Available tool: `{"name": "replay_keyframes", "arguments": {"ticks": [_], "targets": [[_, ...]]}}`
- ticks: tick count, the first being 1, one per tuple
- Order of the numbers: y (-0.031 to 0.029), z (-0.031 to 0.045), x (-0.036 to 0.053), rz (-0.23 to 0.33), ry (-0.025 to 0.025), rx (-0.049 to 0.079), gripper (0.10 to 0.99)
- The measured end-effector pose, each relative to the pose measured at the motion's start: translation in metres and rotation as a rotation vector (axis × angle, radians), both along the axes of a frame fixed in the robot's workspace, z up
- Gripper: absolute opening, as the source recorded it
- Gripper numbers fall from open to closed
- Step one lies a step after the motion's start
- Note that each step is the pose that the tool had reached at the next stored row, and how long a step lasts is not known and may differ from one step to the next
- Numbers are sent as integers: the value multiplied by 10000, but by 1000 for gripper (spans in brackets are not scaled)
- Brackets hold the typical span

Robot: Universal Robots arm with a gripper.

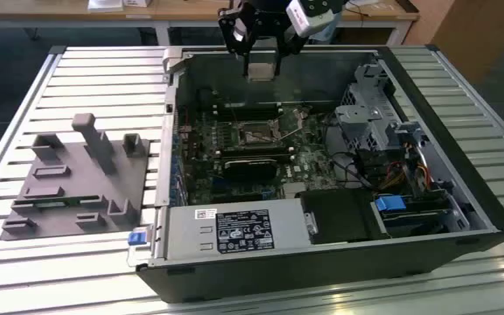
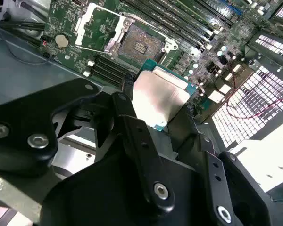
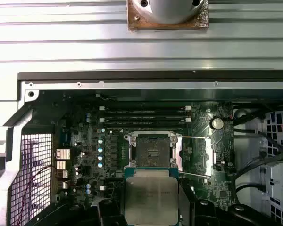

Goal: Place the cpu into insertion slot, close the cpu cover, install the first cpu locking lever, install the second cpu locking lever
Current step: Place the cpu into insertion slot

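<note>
My gripper (image 1: 260,72) hangs above the far side of the open computer case (image 1: 173,131), shut on the cpu (image 1: 259,69). In both wrist views the cpu (image 2: 161,94) (image 3: 152,197) is a pale metal square with a teal edge, held flat between the black fingers (image 2: 132,122). The insertion slot (image 3: 152,150) (image 2: 140,45) (image 1: 257,136) lies bare on the green motherboard below, apart from the chip. The cpu cover (image 3: 194,154) (image 2: 95,23) is swung open beside the slot. Thin wire locking levers (image 3: 193,137) stand released along the cover.
Long black memory slots (image 3: 144,117) run beside the socket. A black heatsink block (image 1: 250,168) sits on its near side. The drive cage (image 1: 370,115), cables and power supply (image 1: 234,231) crowd the case. A grey fixture block (image 1: 77,177) stands on the slatted table (image 1: 103,72).
</note>
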State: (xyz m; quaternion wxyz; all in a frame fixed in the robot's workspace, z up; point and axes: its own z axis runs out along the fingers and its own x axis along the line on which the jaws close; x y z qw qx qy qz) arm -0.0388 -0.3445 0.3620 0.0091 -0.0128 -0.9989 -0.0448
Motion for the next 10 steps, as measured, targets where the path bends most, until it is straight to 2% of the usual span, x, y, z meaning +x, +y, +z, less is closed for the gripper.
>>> {"name": "replay_keyframes", "arguments": {"ticks": [10], "targets": [[0,0,0,-146,0,-1,541]]}}
